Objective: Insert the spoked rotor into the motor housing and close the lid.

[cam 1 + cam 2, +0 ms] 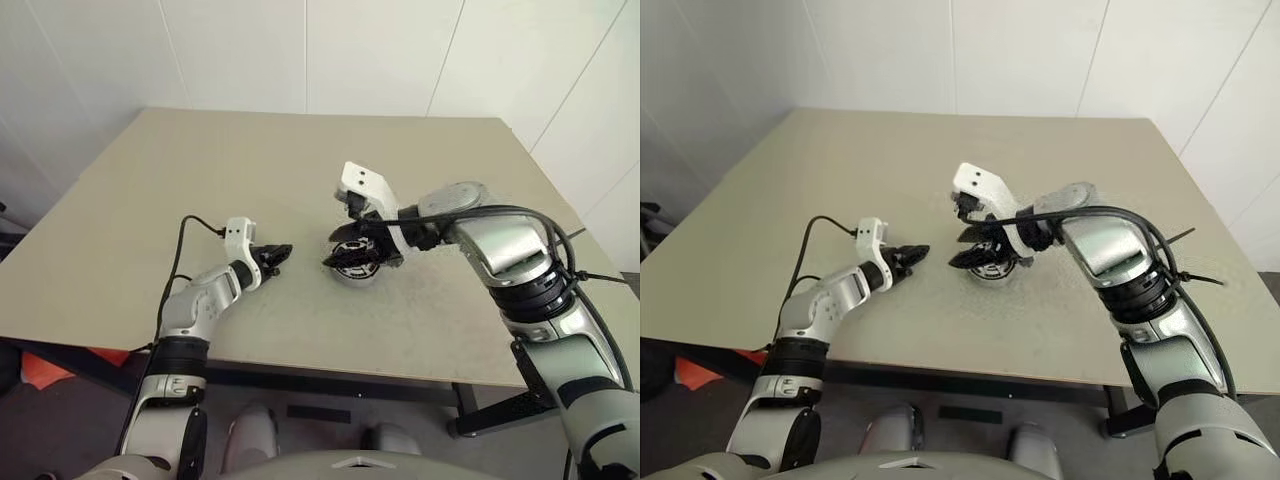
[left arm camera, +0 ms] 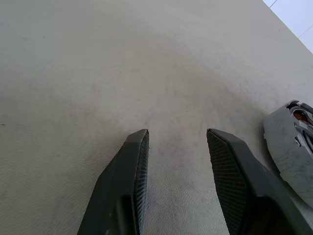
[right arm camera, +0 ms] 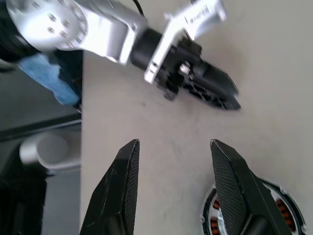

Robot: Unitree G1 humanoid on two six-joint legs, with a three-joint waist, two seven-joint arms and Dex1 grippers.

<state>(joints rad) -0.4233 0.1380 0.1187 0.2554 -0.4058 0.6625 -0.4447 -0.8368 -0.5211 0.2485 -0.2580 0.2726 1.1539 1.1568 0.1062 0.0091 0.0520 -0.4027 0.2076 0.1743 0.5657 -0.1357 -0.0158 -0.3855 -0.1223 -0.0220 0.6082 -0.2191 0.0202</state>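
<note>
The motor housing (image 3: 254,215) sits at centre of the table (image 1: 300,170), copper windings visible. The right gripper (image 3: 171,191) hangs above it, fingers apart, empty. The left gripper (image 1: 275,256) waits beside, fingers apart. I judge insertion is done; next the lid must be closed.

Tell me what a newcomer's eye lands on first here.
The right gripper stands out first: it hangs open above the motor housing near the middle of the table, copper windings showing inside the housing. To its left, the left gripper hovers open and empty, pointing toward the housing.
</note>
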